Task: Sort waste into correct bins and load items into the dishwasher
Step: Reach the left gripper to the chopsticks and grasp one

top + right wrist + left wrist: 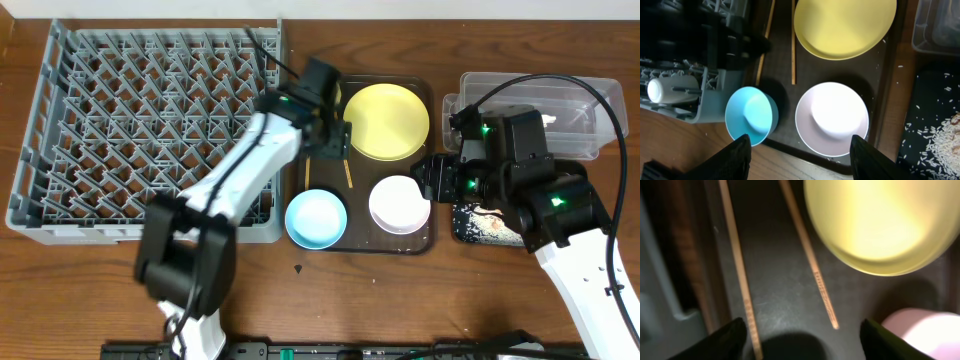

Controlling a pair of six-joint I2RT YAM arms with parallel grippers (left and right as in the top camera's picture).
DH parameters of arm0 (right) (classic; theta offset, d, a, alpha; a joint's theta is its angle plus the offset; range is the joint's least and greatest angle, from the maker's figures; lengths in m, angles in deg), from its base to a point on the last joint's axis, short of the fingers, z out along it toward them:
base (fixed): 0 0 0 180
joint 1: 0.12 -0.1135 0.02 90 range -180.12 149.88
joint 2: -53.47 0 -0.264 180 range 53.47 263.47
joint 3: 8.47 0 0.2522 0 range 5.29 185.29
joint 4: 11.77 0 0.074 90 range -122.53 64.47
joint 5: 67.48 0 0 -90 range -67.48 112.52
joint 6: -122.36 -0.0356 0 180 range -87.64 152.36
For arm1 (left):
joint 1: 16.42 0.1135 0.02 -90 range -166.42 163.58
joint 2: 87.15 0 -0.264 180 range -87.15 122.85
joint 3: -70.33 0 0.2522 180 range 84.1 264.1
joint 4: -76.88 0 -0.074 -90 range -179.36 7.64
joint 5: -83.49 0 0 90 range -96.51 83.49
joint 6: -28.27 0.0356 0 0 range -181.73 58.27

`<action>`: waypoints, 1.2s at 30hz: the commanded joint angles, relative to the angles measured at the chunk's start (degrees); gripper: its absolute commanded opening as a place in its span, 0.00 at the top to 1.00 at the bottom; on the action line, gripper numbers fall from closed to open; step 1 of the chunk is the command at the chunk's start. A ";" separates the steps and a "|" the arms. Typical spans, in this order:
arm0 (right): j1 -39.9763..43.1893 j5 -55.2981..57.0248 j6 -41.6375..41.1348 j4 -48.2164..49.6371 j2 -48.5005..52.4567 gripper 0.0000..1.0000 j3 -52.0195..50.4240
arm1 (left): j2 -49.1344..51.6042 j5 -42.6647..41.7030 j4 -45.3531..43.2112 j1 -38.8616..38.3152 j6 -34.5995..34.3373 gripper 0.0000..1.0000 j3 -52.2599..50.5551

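The grey dish rack fills the left. On the dark brown serving tray lie the yellow plate, light blue bowl, white bowl and two chopsticks. My left gripper is open low over the tray, with both chopsticks between its fingers and the plate to the right. My right gripper is open and empty, above the white bowl. A small white cup lies in the rack.
The clear tub stands at the back right; its contents are unclear. The black tray in front of it holds beige scraps. The snack wrapper is not in view. Brown table lies in front.
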 commanded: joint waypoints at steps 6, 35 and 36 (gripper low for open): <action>0.70 -0.59 0.26 -0.52 0.02 0.40 0.28 | 6.97 2.91 -4.04 -1.16 -5.92 0.39 0.68; 0.70 0.55 0.28 -1.29 0.02 0.45 0.28 | 10.67 10.91 -10.43 -5.29 -11.06 0.57 -1.07; 0.70 0.74 0.28 -1.29 0.02 0.45 0.28 | 11.26 10.88 -10.93 -5.29 -11.08 0.58 -1.07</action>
